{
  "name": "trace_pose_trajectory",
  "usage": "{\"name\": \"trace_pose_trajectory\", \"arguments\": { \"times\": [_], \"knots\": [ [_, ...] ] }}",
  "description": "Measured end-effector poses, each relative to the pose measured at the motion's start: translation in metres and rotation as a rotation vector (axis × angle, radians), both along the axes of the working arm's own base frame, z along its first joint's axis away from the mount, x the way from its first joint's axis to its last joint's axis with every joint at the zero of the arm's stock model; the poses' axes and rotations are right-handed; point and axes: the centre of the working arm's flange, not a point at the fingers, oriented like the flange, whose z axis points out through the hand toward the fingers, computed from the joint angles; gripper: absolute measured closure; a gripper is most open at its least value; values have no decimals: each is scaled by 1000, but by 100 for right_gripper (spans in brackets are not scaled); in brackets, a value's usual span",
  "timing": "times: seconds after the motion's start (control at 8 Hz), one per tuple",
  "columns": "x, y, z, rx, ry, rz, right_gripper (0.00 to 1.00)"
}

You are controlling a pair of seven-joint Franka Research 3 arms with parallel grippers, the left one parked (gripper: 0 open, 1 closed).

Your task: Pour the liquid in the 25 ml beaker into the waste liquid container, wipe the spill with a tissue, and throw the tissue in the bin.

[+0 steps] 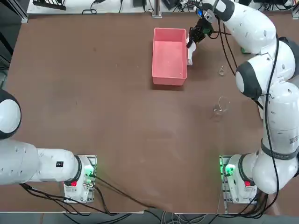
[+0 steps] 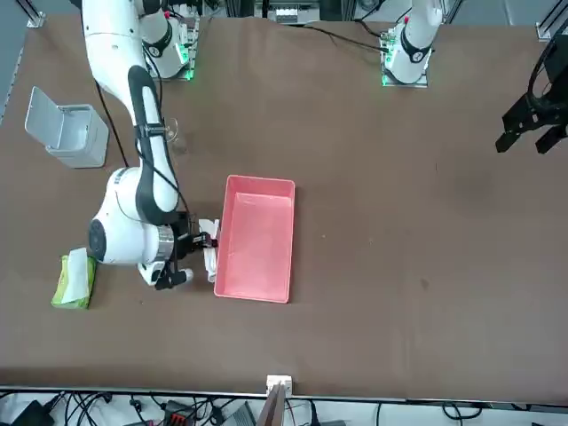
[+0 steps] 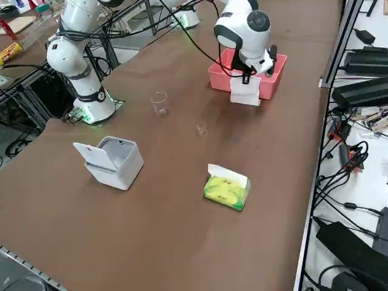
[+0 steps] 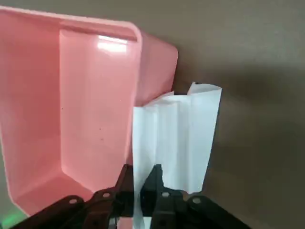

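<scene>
My right gripper (image 1: 192, 43) (image 2: 202, 245) (image 3: 248, 77) is shut on the tissue (image 1: 190, 54) (image 3: 245, 94) (image 4: 177, 138), a white pleated sheet hanging down from the fingers. It hangs just outside the long wall of the pink waste liquid container (image 1: 155, 56) (image 2: 259, 266) (image 3: 277, 74) (image 4: 95, 109), on the side toward the right arm. The tiny 25 ml beaker (image 1: 222, 71) (image 3: 201, 128) stands upright on the table, apart from the gripper. The bin (image 2: 71, 133) (image 3: 115, 162), pale grey with its lid raised, sits near the table's right edge.
A wider clear beaker (image 1: 221, 105) (image 2: 171, 133) (image 3: 159, 103) stands between the small beaker and the arm's base. A yellow-green tissue pack (image 2: 73, 280) (image 3: 227, 188) with a white sheet sticking out lies at the far right.
</scene>
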Motion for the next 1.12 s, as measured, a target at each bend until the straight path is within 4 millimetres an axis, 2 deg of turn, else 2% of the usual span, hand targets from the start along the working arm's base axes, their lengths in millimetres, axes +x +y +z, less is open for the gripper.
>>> {"name": "trace_pose_trajectory", "arguments": {
  "times": [0.25, 0.75, 1.0, 1.12],
  "knots": [
    [-1, 2, -10, -9, -7, 8, 92],
    [-4, 8, -18, -14, -13, 34, 56],
    [-5, 11, -20, -17, -14, 44, 51],
    [-4, 9, -20, -36, -25, 54, 52]
  ]
}}
